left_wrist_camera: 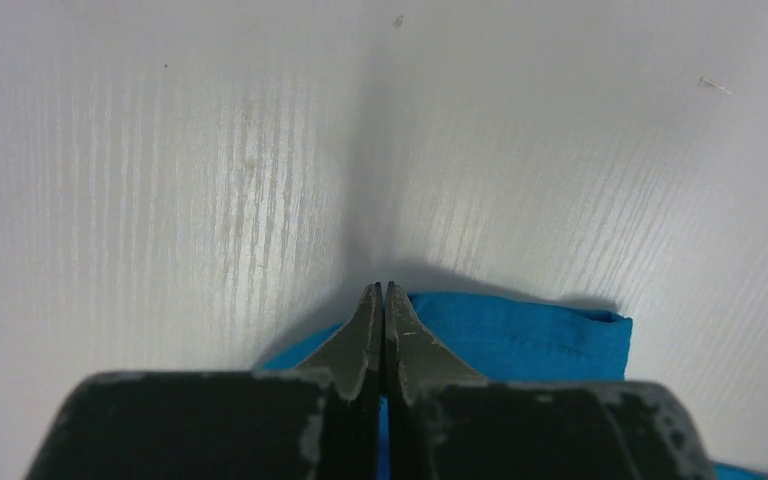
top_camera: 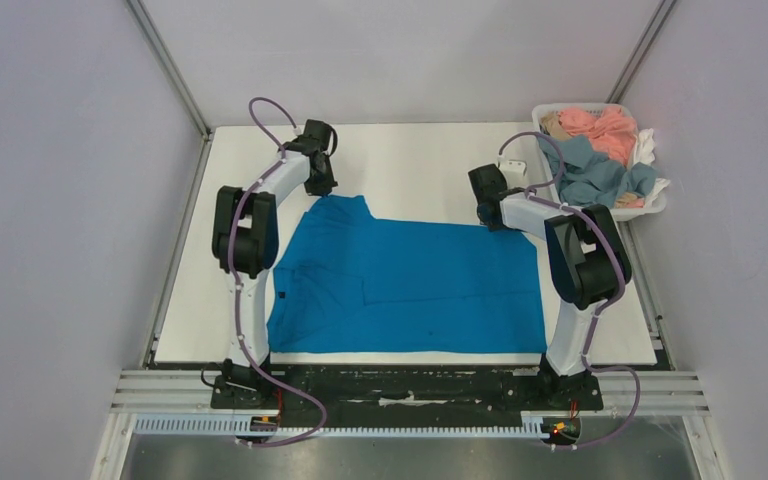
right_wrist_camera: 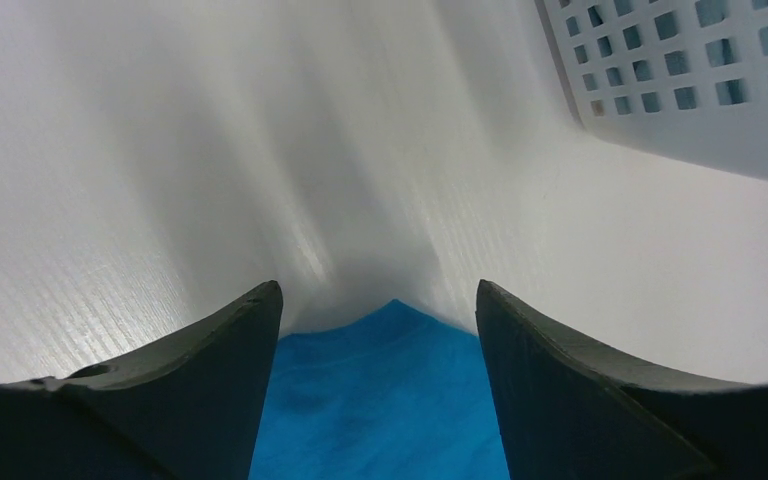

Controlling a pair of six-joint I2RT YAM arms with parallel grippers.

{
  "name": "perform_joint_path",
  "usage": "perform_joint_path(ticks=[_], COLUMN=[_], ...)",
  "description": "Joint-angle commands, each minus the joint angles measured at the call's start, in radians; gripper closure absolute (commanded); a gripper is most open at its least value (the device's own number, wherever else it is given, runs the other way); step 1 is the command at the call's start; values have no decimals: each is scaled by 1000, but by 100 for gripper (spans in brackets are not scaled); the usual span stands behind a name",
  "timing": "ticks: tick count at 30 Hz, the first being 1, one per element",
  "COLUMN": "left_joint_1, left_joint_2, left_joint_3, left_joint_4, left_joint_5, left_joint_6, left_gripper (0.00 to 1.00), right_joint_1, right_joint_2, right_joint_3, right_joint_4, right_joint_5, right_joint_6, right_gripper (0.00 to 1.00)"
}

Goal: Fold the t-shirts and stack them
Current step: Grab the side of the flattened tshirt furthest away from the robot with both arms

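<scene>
A bright blue t-shirt lies partly folded on the white table. My left gripper is at its far left sleeve. In the left wrist view the fingers are pressed together at the edge of the blue sleeve, and cloth shows in the slit between them. My right gripper is at the shirt's far right corner. Its fingers stand open on either side of that pointed corner. More t-shirts fill the basket: salmon pink, grey-blue, white and tan.
The white plastic basket stands at the table's far right corner, close to my right gripper, and its perforated wall shows in the right wrist view. Grey walls and metal frame posts close in the table on three sides.
</scene>
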Motion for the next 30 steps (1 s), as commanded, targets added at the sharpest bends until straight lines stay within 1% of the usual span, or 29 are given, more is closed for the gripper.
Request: perform_joint_path(ticks=[1, 4, 8, 11, 13, 17, 18, 20, 22, 23, 25, 30], left_joint_1=[7, 7, 6, 7, 7, 7, 7, 7, 7, 7, 7, 7], left_joint_2=[-72, -78, -83, -90, -94, -99, -100, -98, -97, -96, -101, -143], left_joint_3=[-8, -13, -23, -40, -48, -52, -53, -54, -55, -55, -56, -87], left_joint_4=[38, 41, 50, 70, 77, 77, 79, 81, 82, 82, 86, 120], left_joint_5=[4, 5, 20, 50, 54, 43, 42, 49, 58, 64, 84, 147], left_joint_6=[44, 46, 45, 45, 47, 48, 48, 47, 47, 47, 49, 62], left_gripper=[98, 98, 98, 98, 98, 98, 98, 98, 98, 98, 98, 98], right_joint_1=[-9, -15, -20, -21, -21, -21, -21, -21, -21, -22, -21, -17], right_joint_2=[20, -1, -37, -44, -43, -34, -37, -45, -47, -46, -43, -54], right_joint_3=[2, -34, -82, -80, -77, -64, -71, -81, -84, -82, -77, -47], right_joint_4=[-29, -29, -3, 2, 18, 17, 19, 23, 26, 28, 43, 71], right_joint_5=[35, 37, 45, 47, 47, 25, 20, 15, 14, 13, 7, -8], right_joint_6=[42, 48, 56, 53, 47, 49, 57, 62, 63, 59, 47, -13], right_gripper=[27, 31, 44, 47, 53, 69, 72, 74, 80, 85, 100, 100])
